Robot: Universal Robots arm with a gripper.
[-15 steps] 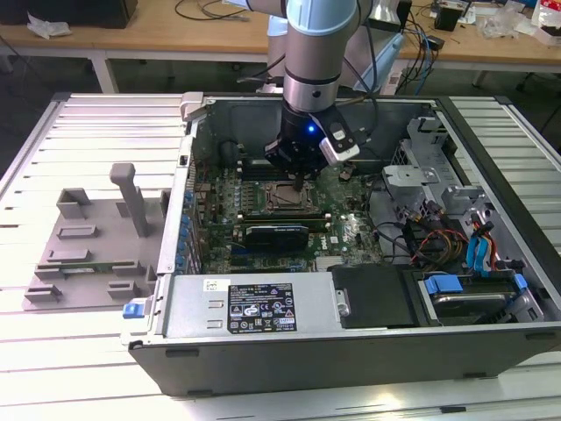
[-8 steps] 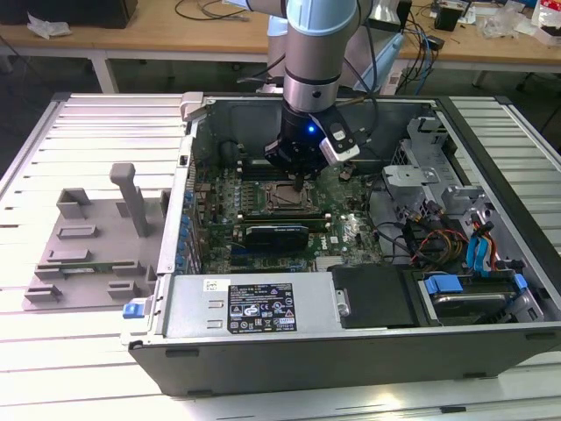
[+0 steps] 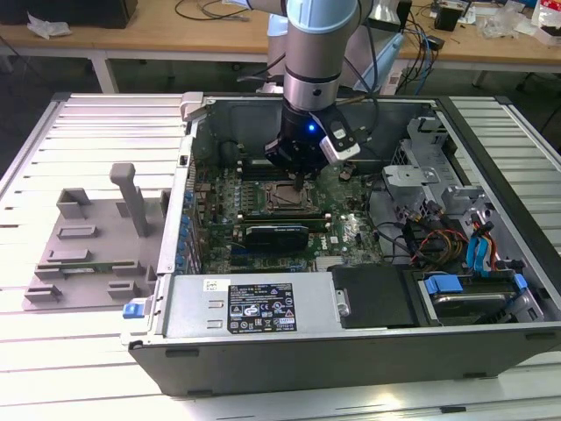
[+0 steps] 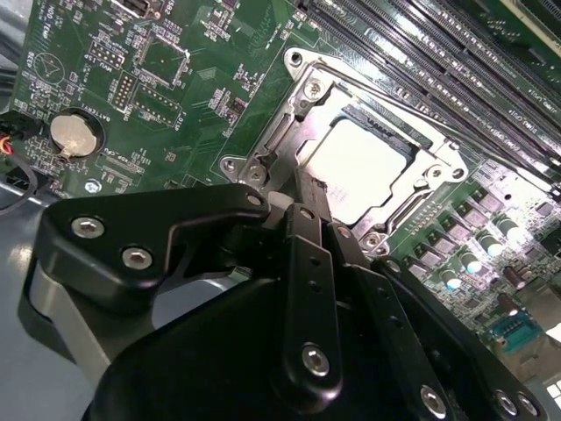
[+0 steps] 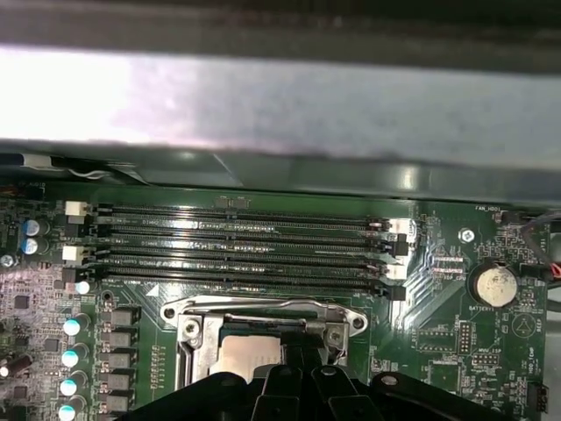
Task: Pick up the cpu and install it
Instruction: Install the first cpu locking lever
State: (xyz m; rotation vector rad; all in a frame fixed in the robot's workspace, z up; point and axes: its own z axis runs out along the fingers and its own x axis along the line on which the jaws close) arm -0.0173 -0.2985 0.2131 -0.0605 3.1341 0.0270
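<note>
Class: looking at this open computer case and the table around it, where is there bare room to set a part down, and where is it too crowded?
Bare slatted table in front of the grey fixture, and right of the case. Crowded: the socket under the gripper, where the cpu sits, and the cabled drive bay.

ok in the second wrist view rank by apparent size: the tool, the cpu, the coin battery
1. the tool, though closeness to the camera inflates it
2. the cpu, seated in its socket
3. the coin battery

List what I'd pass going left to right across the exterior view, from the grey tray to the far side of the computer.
Grey plastic tray → blue latch at the case corner → black expansion card → claw over the socket holding the cpu → black drive cover → blue cables.
</note>
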